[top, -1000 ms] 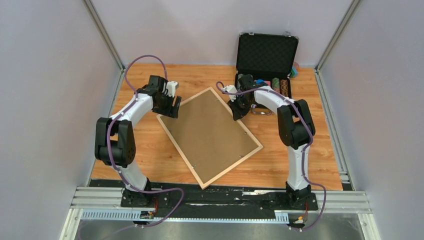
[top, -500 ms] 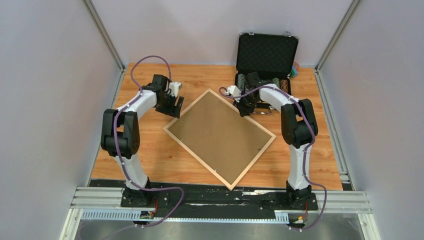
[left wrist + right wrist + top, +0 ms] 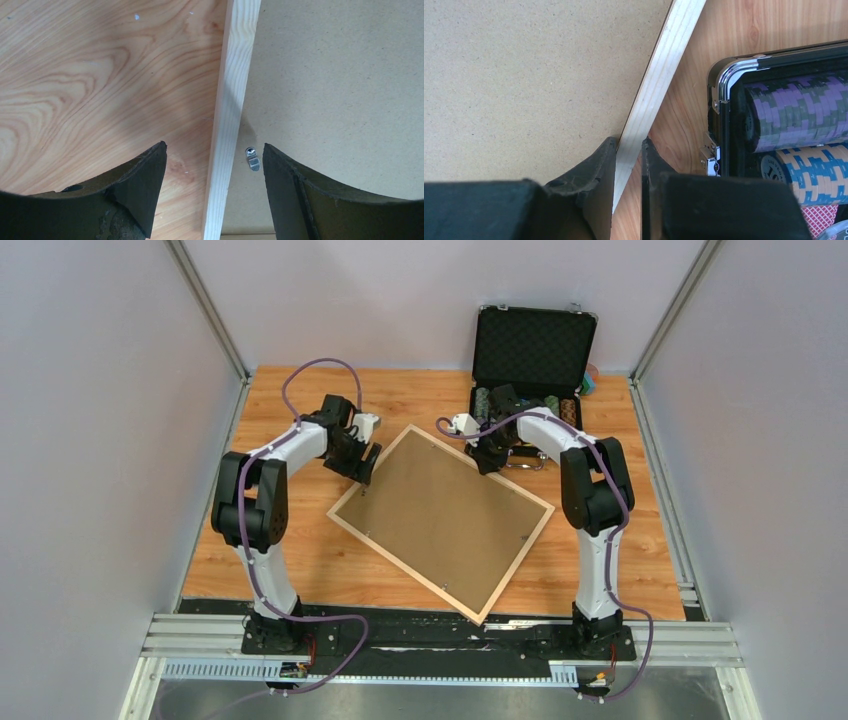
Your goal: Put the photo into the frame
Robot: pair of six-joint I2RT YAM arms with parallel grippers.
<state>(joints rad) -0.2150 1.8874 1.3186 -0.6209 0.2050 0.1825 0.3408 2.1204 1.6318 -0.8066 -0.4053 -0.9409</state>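
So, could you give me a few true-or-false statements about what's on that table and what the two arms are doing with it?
1. The frame lies with its brown backing board facing up. True.
2. The right fingers pinch the frame's wooden edge. True.
3. The left fingers are clamped on the frame. False: they stand open, one on either side of its edge.
4. The black case is closed. False: its lid is up and poker chips show inside.
5. A small metal clip sits on the backing board near the frame's edge. True.
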